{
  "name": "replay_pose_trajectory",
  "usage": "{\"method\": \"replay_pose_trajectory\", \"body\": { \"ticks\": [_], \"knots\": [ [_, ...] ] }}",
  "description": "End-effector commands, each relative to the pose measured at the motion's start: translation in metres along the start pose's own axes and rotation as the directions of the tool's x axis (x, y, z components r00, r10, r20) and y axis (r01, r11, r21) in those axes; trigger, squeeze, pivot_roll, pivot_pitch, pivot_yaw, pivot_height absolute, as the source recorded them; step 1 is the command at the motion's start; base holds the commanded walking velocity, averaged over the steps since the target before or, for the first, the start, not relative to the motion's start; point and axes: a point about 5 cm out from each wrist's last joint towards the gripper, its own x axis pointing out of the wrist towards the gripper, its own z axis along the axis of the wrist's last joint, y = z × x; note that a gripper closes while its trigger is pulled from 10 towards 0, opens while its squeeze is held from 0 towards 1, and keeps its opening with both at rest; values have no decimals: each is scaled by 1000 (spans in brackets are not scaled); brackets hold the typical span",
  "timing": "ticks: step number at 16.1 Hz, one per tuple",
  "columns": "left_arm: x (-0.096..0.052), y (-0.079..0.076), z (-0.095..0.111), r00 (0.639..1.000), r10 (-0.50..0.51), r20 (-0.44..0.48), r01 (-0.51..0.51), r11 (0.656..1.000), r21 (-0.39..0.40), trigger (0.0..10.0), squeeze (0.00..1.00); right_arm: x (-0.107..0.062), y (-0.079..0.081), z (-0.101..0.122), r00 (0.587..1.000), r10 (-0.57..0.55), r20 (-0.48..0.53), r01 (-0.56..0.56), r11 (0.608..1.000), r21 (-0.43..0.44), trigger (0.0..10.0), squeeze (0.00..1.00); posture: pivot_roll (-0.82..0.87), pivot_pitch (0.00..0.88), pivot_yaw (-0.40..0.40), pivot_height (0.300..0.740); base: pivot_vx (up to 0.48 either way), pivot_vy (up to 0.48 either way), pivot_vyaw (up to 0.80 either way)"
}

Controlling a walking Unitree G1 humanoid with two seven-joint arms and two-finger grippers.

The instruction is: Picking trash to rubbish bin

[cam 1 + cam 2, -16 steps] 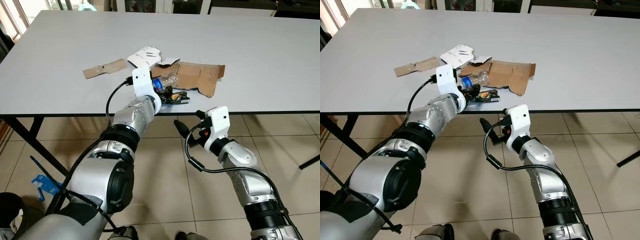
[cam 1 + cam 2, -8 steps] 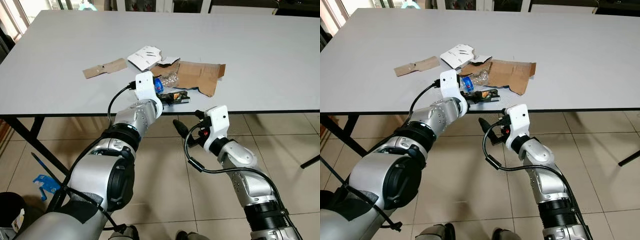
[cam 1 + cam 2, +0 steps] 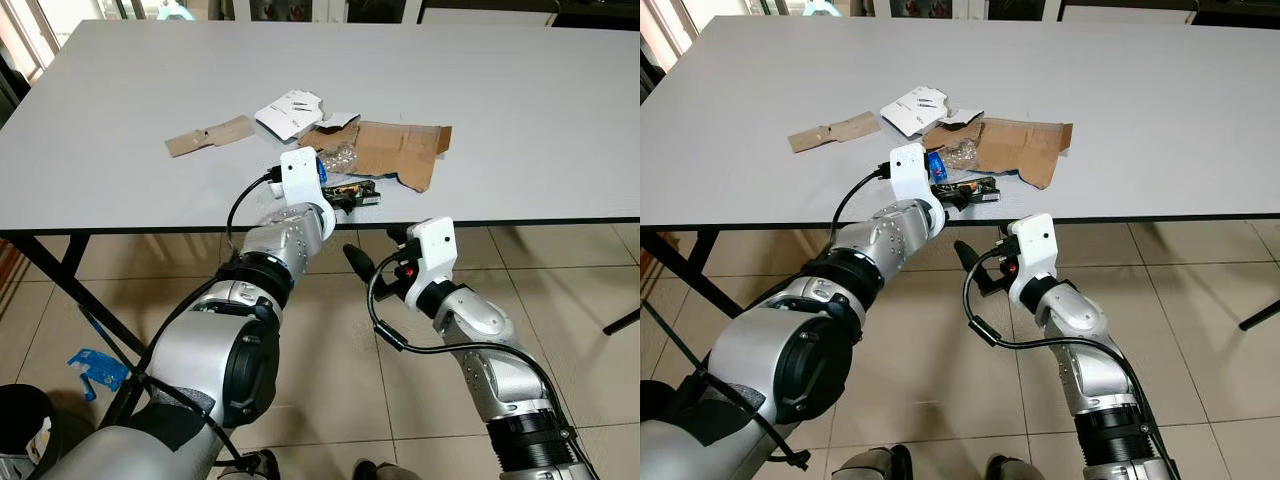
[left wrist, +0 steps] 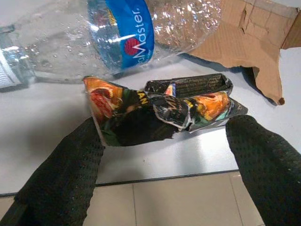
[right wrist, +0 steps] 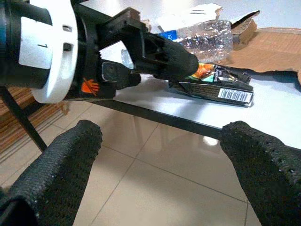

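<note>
We see a pale grey table top point(image 3: 520, 110) on black legs, over beige floor tiles point(image 3: 330, 360) with darker grout lines. On it lie a clear crumpled plastic bottle point(image 4: 117, 33) with a blue label carrying a red spot and white lettering, a black snack wrapper point(image 4: 164, 110) printed with orange and red pictures, a white barcode showing on its side, a brown torn cardboard sheet point(image 3: 400, 152), a tan cardboard strip point(image 3: 208, 136), and a white folded carton point(image 3: 290, 110) with dark marks. Both arms are silver with white wrist housings, and the fingers point(image 5: 70, 150) are black with a fine dotted texture.
</note>
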Motion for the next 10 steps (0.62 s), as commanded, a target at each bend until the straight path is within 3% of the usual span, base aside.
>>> {"method": "replay_pose_trajectory", "body": {
  "ticks": [1, 6, 10],
  "knots": [
    [0, -6, 5, 1000, 9, 11, -9, 1000, 17, 10000, 0, -3, 1, 1, 1000, 0, 5, 0, 1000, 7, 10000, 0, -91, 144, 13, 740, 0, 0, 0],
    [1, 3, -3, 996, 88, -17, -88, 996, 11, 10000, 0, -5, 4, 0, 1000, -1, 3, 1, 1000, 17, 10000, 0, -96, 151, 18, 740, 0, 0, 0],
    [1, 9, -11, 988, 143, -52, -145, 988, -42, 10000, 0, -5, 5, 1, 1000, 0, 5, 0, 1000, 21, 10000, 0, -103, 150, 22, 740, 0, 0, 0]
  ]
}}
